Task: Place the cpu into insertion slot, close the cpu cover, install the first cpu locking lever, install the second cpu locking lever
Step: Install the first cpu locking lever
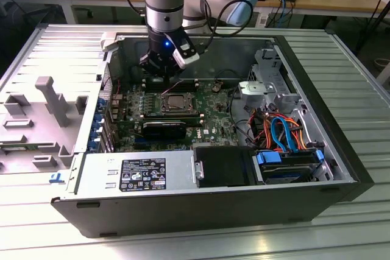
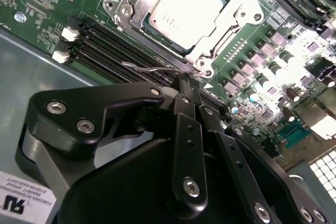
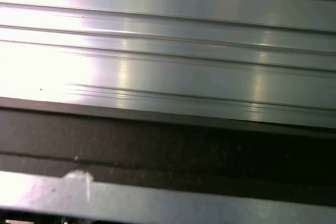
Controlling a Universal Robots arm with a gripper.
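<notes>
The cpu (image 2: 185,4) lies flat in the insertion slot (image 1: 177,103) on the green board, its silvery face up. The cpu cover (image 2: 137,18) lies down around its edges as a silvery frame. A thin wire locking lever (image 2: 152,70) runs along the socket's back side, slightly raised off the board. In the second wrist view my gripper (image 2: 184,81) is shut, its black fingertips (image 2: 185,94) together right at this lever, close to the socket's corner. In the exterior view the gripper (image 1: 160,72) hangs inside the open case, just behind the socket.
Black memory slots (image 2: 113,43) run beside the lever. A black fan shroud (image 1: 224,165), a grey power supply (image 1: 137,173) and blue-orange cables (image 1: 283,132) fill the case's front. The case walls (image 1: 332,126) enclose the board. The first wrist view faces ribbed metal (image 3: 168,51).
</notes>
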